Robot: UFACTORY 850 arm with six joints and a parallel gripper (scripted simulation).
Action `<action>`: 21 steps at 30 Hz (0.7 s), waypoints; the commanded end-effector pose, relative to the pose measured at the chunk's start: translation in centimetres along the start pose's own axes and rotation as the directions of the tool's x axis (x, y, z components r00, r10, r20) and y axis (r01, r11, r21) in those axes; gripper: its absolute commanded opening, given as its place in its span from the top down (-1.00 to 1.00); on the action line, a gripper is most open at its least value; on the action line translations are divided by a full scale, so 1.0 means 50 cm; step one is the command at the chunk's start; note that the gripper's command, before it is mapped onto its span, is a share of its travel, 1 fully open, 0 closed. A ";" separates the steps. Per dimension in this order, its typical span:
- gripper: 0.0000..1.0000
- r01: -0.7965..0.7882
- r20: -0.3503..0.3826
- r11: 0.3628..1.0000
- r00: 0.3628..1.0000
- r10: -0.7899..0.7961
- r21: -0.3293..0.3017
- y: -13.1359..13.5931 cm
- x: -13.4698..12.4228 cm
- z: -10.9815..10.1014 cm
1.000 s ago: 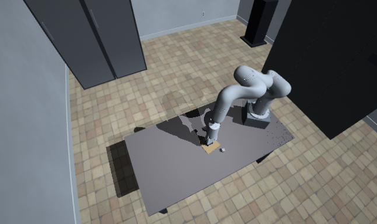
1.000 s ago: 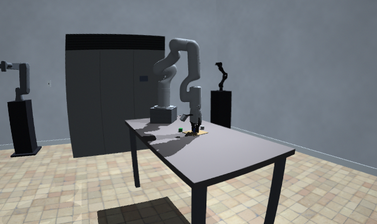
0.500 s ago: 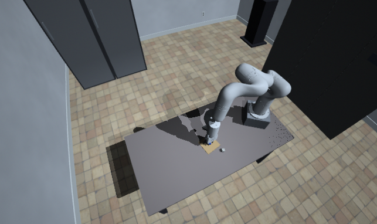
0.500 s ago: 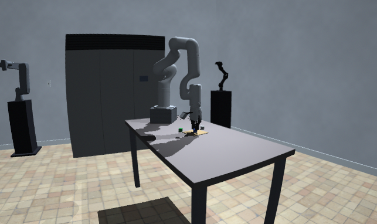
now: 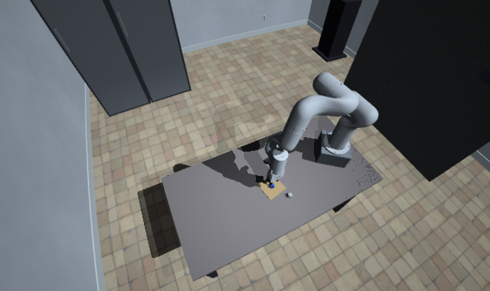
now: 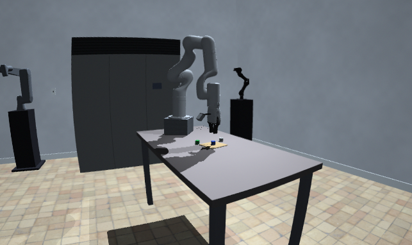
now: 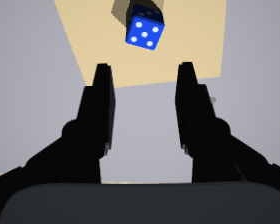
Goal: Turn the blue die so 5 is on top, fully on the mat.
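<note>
The blue die (image 7: 145,30) lies flat on the tan mat, well inside its edges, with several white pips on its upper face. It also shows in the overhead view (image 5: 271,185) and in the side view (image 6: 213,142). My gripper (image 7: 144,81) is open and empty. It hangs above the mat (image 6: 213,145), clear of the die; in the side view its fingertips (image 6: 213,131) are well above the table. In the wrist view the die lies beyond the fingertips, not between them.
A white die (image 5: 289,194) lies on the table just off the mat, also in the side view (image 6: 221,140). A green die (image 6: 197,142) lies on the table on the mat's other side. The arm's base (image 6: 178,125) stands at the table's far end.
</note>
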State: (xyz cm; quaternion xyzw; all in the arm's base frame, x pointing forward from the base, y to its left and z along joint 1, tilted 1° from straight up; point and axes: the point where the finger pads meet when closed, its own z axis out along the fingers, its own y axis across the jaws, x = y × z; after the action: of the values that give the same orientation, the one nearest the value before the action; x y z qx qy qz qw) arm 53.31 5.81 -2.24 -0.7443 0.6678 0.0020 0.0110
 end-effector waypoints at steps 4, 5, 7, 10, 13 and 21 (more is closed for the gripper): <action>-1.00 0.000 -0.001 1.000 1.000 0.000 0.002 -0.001 0.000 -0.025; -1.00 0.000 -0.001 1.000 1.000 0.000 0.002 -0.001 0.000 -0.025; -1.00 0.000 -0.001 1.000 1.000 0.000 0.002 -0.001 0.000 -0.025; -1.00 0.000 -0.001 1.000 1.000 0.000 0.002 -0.001 0.000 -0.025; -1.00 0.000 -0.001 1.000 1.000 0.000 0.002 -0.001 0.000 -0.025; -1.00 0.000 -0.001 1.000 1.000 0.000 0.002 -0.001 0.000 -0.025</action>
State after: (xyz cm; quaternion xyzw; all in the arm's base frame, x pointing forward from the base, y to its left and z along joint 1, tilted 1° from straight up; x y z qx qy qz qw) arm 53.27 5.80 -1.05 -0.7442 0.6678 0.0017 0.0106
